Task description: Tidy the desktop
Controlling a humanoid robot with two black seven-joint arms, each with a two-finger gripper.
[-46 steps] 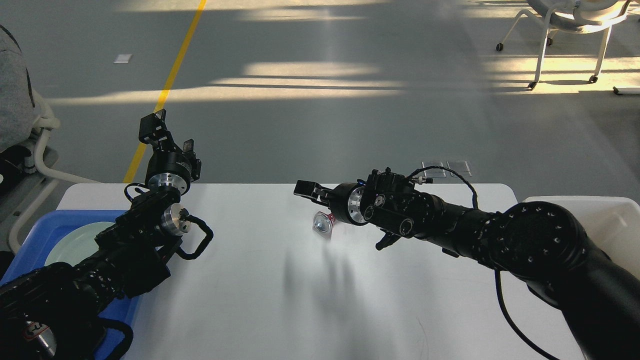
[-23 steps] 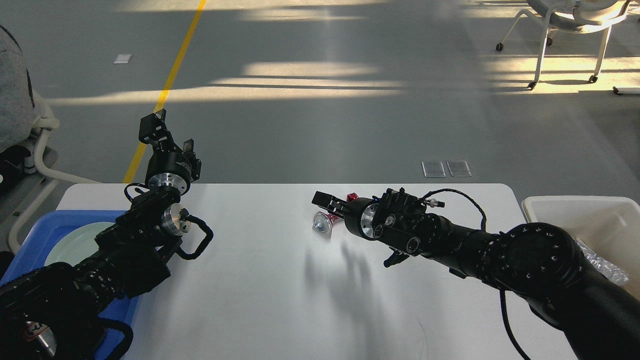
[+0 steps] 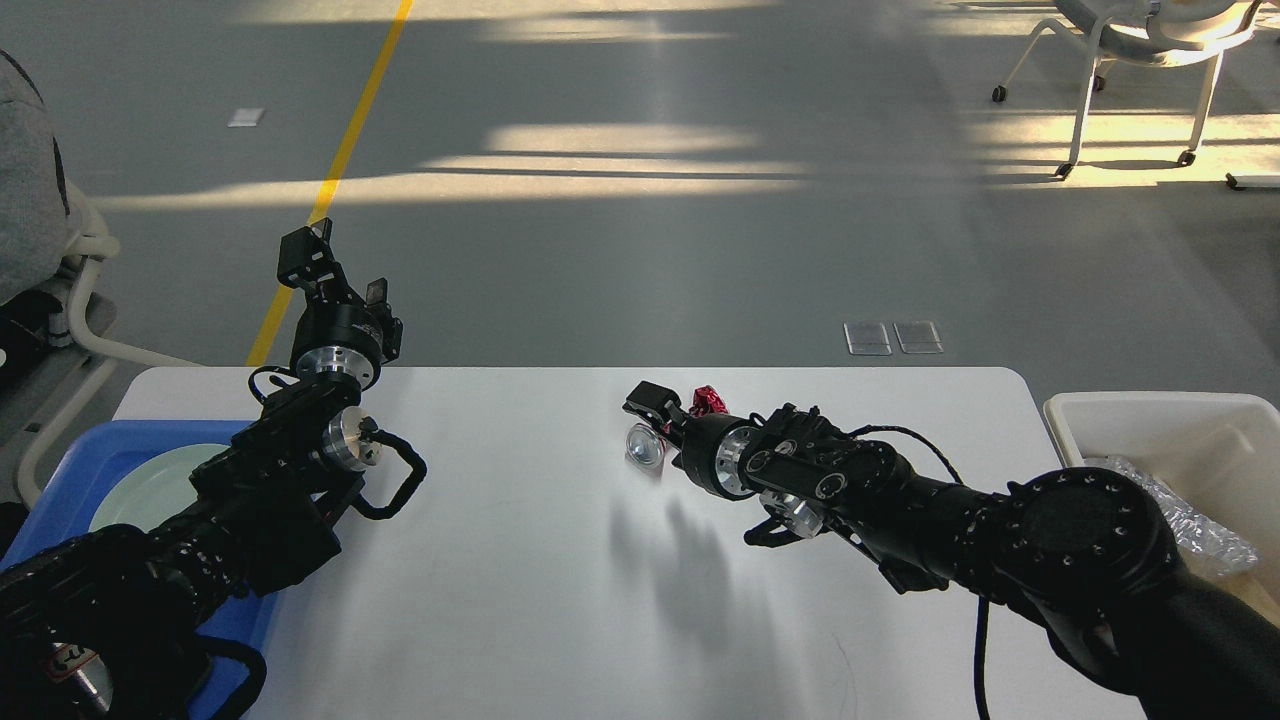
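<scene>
Right arm (image 3: 900,500) lowered — no readable labels.

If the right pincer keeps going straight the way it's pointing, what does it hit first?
The right pincer points left and slightly away, just above the small crushed can on the desktop. Straight on, it would probably hit the can or the desktop just past it, though depth is unclear.

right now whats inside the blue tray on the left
A pale round plate lies in the blue tray. The left arm covers the plate's near right part and much of the tray, so anything else there is hidden.
</scene>
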